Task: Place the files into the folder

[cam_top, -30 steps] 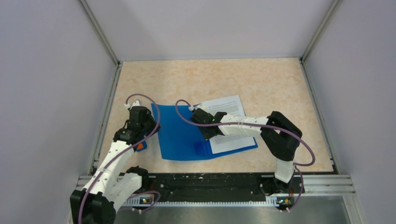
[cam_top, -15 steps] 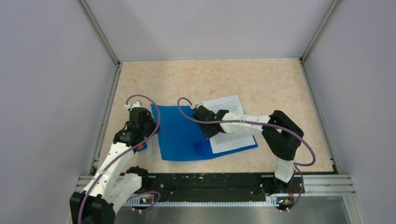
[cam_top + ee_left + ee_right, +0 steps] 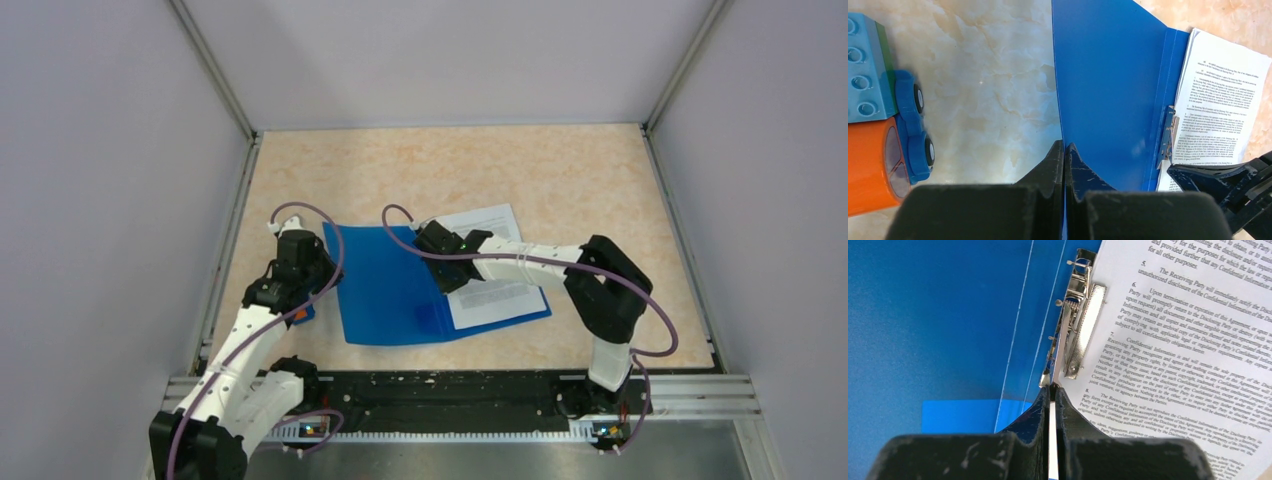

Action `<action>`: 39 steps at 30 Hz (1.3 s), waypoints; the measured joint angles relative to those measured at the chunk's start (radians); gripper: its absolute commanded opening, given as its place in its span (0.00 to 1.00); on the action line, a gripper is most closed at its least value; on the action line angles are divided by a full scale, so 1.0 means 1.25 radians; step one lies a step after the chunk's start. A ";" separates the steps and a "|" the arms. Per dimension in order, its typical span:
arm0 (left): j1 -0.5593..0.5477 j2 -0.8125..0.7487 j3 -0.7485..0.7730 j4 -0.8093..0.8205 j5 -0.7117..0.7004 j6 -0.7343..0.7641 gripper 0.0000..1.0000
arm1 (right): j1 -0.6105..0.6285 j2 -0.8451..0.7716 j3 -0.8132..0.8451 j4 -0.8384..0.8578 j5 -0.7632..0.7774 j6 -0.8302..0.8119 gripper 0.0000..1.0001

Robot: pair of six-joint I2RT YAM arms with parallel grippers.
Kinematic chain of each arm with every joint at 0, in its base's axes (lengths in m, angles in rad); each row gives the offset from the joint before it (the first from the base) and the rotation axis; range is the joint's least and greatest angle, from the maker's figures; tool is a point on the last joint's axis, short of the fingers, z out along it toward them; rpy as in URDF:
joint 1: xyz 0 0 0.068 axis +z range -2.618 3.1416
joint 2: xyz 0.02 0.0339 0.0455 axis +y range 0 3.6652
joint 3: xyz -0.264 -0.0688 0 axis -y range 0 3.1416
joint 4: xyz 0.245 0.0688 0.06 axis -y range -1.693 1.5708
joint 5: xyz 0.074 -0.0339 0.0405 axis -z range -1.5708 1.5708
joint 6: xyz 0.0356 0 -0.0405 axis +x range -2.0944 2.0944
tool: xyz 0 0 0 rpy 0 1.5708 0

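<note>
Table (image 3: 560, 180): pale marbled top, grey walls on three sides.
Folder (image 3: 385, 290): blue, lying open left of centre, inner faces up.
Files (image 3: 497, 299): resting on right leaf, inner edge tucked at spine clip (image 3: 1075, 325).
Left pincer (image 3: 1064, 146): clamped on outer edge of left cover, pinning it open.
Right pincer (image 3: 1053, 390): pressed together at near end of clip lever, pale sliver between fingers; probably gripping lever.
Change: right wrist drifted slightly rightward over last second; left arm, folder, files unmoved.
Meaning: sheets seated at spine; likely working clip; closing cover not yet done.
</note>
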 measured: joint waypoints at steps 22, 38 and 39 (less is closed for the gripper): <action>0.000 0.000 0.000 0.008 -0.004 0.007 0.00 | -0.014 0.027 0.006 0.007 -0.050 -0.008 0.00; 0.000 0.000 0.000 0.019 0.007 0.025 0.00 | -0.021 0.040 0.007 0.019 -0.081 -0.016 0.00; 0.000 0.000 0.000 0.020 0.009 0.024 0.00 | -0.021 0.042 0.009 0.018 -0.084 -0.017 0.00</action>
